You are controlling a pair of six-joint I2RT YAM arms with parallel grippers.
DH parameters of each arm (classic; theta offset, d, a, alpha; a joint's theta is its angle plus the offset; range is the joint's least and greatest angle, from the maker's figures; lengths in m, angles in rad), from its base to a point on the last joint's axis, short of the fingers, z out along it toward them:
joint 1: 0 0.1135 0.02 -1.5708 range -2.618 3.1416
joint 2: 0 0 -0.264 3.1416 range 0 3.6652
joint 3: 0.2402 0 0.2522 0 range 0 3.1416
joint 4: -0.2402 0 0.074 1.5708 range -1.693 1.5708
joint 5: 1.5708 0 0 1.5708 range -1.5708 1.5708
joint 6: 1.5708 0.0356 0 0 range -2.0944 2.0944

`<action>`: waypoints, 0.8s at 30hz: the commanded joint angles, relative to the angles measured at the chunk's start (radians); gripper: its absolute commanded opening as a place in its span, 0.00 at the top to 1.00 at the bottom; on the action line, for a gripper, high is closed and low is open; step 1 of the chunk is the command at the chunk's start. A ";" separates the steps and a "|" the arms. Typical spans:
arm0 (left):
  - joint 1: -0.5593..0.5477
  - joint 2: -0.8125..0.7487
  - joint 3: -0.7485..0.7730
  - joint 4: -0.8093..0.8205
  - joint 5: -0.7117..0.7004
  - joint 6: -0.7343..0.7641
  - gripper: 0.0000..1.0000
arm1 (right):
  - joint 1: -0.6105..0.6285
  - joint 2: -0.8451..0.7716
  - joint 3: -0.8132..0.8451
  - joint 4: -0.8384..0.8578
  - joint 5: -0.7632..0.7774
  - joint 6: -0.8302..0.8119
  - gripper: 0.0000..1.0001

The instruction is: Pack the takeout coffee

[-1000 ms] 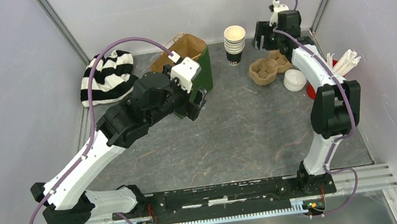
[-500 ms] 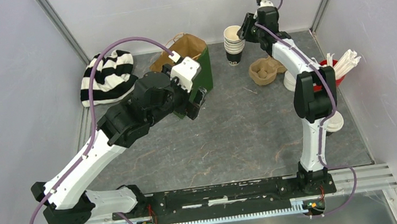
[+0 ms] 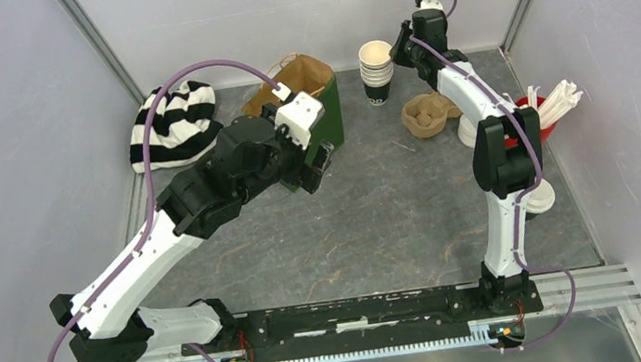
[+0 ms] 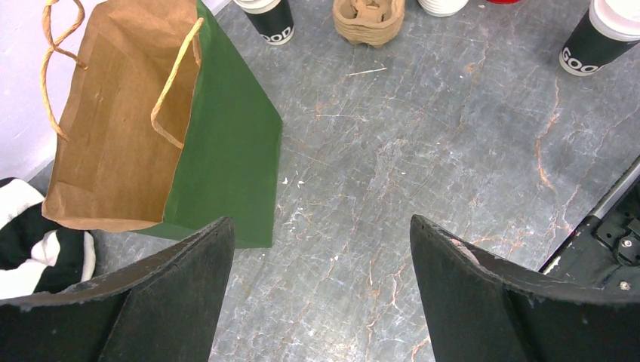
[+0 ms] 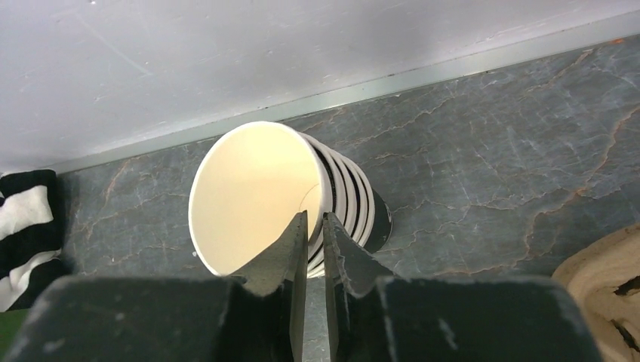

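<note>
A stack of dark paper cups (image 3: 378, 70) with cream insides stands at the back of the table. My right gripper (image 3: 397, 47) reaches it from the right. In the right wrist view the top cup (image 5: 253, 196) tilts off the stack, and the right gripper (image 5: 315, 220) is shut on its rim, one finger inside, one outside. A takeout coffee with a white lid (image 3: 539, 197) (image 4: 604, 34) stands by the right arm's elbow. My left gripper (image 3: 313, 165) (image 4: 320, 221) hangs open over bare table beside the green paper bag (image 3: 306, 99) (image 4: 226, 151), holding nothing.
A moulded cardboard cup carrier (image 3: 428, 114) (image 4: 370, 16) lies right of the stack, with white lids (image 3: 466, 131) behind the right arm. A red cup of white stirrers (image 3: 543, 107) stands at the right wall. A black-and-white striped hat (image 3: 174, 123) lies at the back left.
The right arm swung left from above the carrier to the cup stack, and its jaws closed from wide open onto the top cup's rim. The left arm has not moved.
</note>
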 commanded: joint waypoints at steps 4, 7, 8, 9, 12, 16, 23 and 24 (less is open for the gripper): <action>-0.006 -0.029 0.009 0.017 -0.006 0.043 0.09 | 0.001 -0.033 0.045 0.007 0.025 0.092 0.89; -0.007 -0.031 0.009 0.016 -0.005 0.041 0.09 | -0.004 -0.055 0.020 0.028 0.018 0.152 0.94; -0.008 -0.032 0.008 0.016 -0.005 0.042 0.09 | -0.008 -0.064 0.004 0.051 0.007 0.176 0.94; -0.008 -0.032 0.009 0.016 -0.004 0.040 0.09 | -0.013 -0.072 -0.016 0.066 -0.007 0.206 1.00; -0.008 -0.033 0.007 0.014 -0.003 0.040 0.09 | -0.029 -0.091 -0.057 0.113 -0.023 0.280 1.00; -0.010 -0.035 0.008 0.013 -0.004 0.040 0.09 | -0.048 -0.106 -0.084 0.151 -0.073 0.363 1.00; -0.011 -0.031 0.010 0.013 -0.004 0.040 0.09 | -0.073 -0.132 -0.138 0.238 -0.119 0.481 1.00; -0.011 -0.032 0.011 0.013 -0.005 0.041 0.09 | -0.073 -0.134 -0.137 0.246 -0.125 0.493 1.00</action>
